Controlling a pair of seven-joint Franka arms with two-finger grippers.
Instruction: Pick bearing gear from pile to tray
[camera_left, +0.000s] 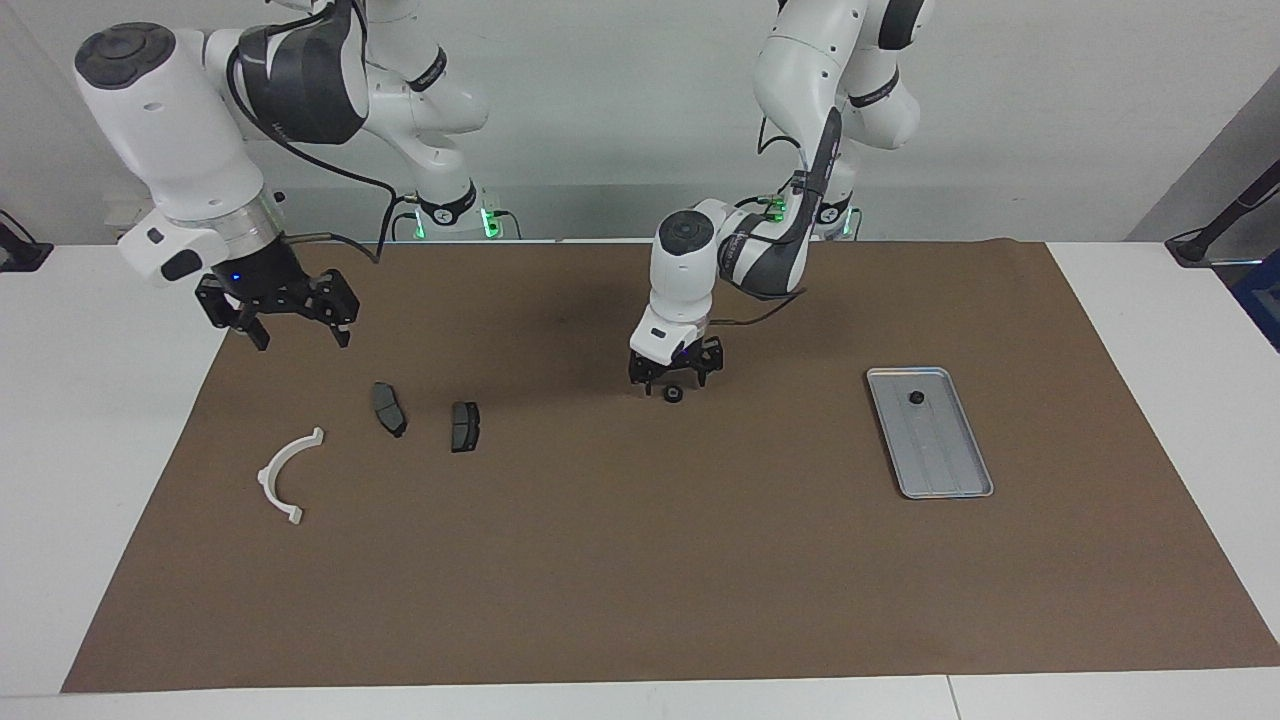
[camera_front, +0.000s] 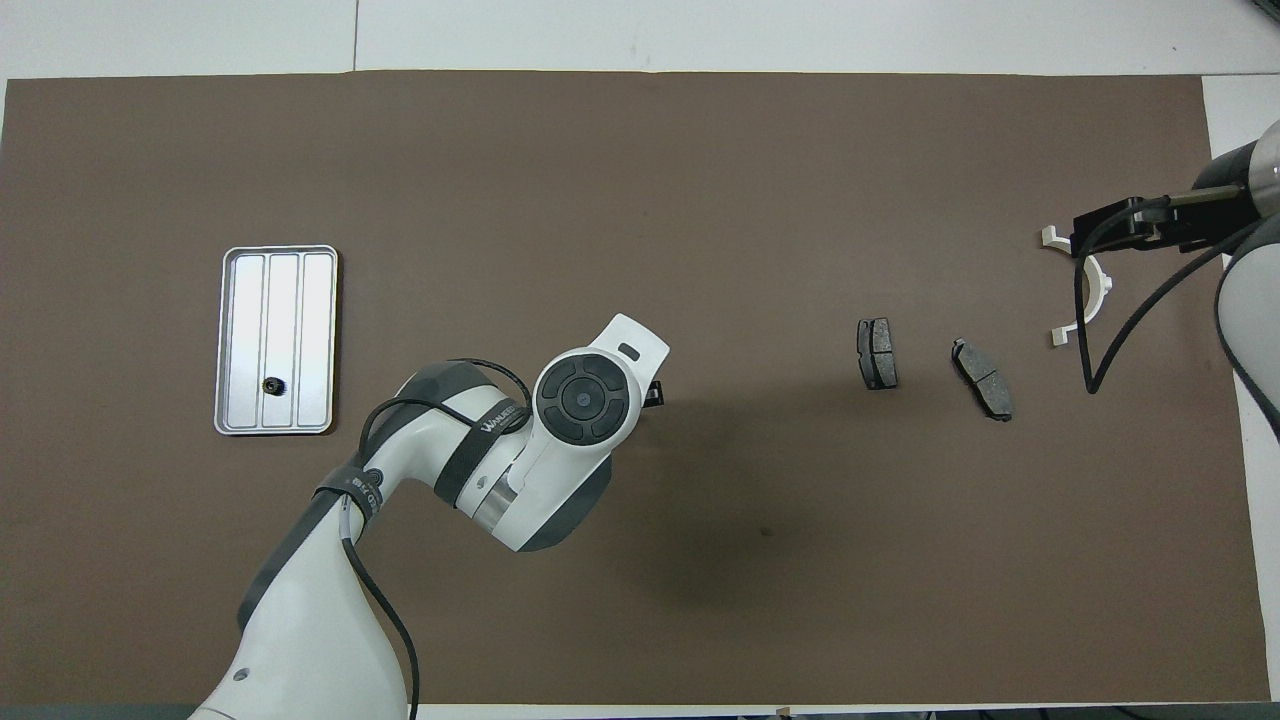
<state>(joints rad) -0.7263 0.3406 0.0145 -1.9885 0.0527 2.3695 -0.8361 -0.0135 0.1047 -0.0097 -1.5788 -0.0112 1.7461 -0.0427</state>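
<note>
Brown matting covers the surface, and a small black gear (camera_left: 674, 393) lies on it near the middle. Low over it hangs the left claw (camera_left: 674, 378), its fingers spread either side, apparently placed to close on it. One gear (camera_left: 916, 398) already sits in the tray (camera_left: 950, 480) toward the left arm's end. Above the right arm's end, the right claw (camera_left: 290, 338) waits released, clear of two pads (camera_left: 389, 409) and an arc (camera_left: 284, 477).

Bright, even overhead light; soft shadows; sharp pics.
</note>
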